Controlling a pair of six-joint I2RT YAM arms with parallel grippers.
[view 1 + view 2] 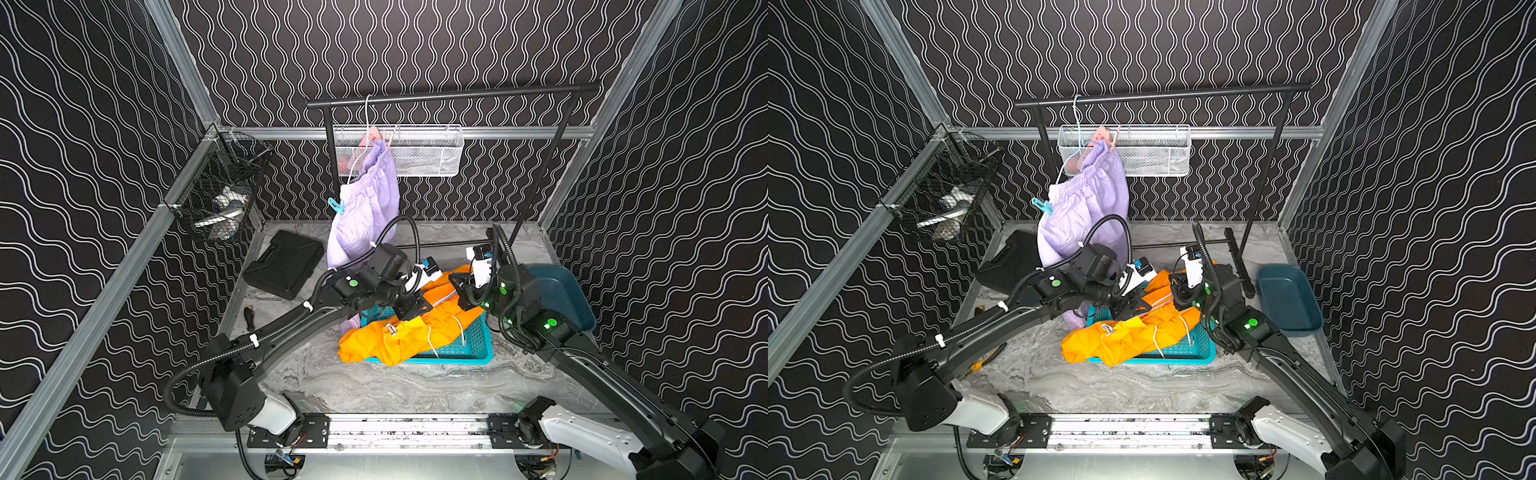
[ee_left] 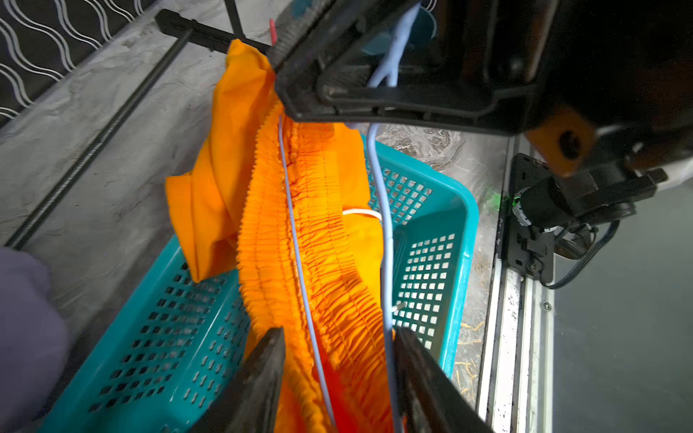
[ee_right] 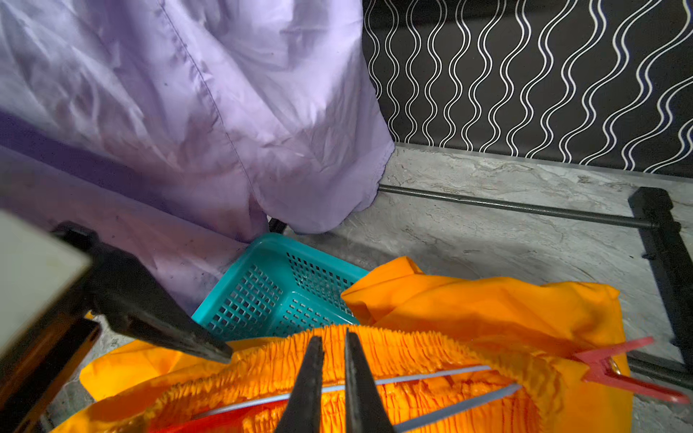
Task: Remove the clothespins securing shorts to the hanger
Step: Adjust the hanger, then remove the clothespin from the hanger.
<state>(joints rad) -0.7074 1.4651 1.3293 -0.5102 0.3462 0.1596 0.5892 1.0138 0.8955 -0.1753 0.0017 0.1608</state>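
The orange shorts (image 1: 399,336) lie over a teal basket, on a pale blue wire hanger (image 2: 300,262). A red clothespin (image 3: 630,375) clips the fabric at the hanger's end. A whitish clothespin (image 1: 390,328) sits on the orange cloth. My left gripper (image 2: 339,333) is open, straddling the gathered waistband and the hanger wires. My right gripper (image 3: 333,337) is shut on the hanger, across the waistband from the left one. The lilac shorts (image 1: 365,199) hang from the rack on another hanger, with a light blue clothespin (image 1: 336,206) at their side and a pink one (image 1: 1100,135) on top.
The teal basket (image 1: 469,345) stands mid-table. A dark blue tub (image 1: 569,299) is to its right, and a black case (image 1: 284,264) and a screwdriver (image 1: 248,318) to its left. The back wall's metal rail carries a white mesh basket (image 1: 424,151). A black wire basket (image 1: 220,195) hangs on the left wall.
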